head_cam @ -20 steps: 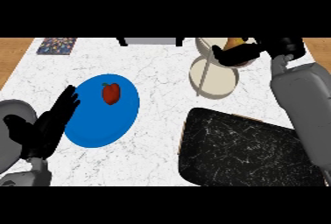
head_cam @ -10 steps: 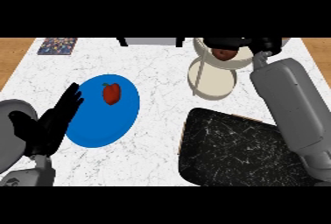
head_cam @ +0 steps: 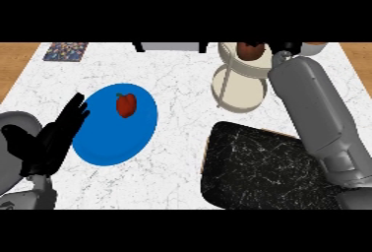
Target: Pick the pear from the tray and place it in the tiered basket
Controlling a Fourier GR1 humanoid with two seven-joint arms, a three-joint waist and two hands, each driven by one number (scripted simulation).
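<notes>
Pear [head_cam: 251, 51] lies in top tier of tiered basket [head_cam: 243, 96]. Right hand [head_cam: 289, 47] is just beside it, mostly cut off by top edge of view; cannot tell if clamped or apart.

Risks:
- pear dragged back out if hand withdraws while clamped
- forearm knocks basket, tipping it

Black tray [head_cam: 262, 167] lies under arm. Left hand [head_cam: 51, 140] rests spread, low at view's left, by blue plate [head_cam: 109, 142].

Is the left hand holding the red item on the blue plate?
No, the left hand rests open at the left edge of the blue plate, and the red item lies apart from it on the plate.
</notes>
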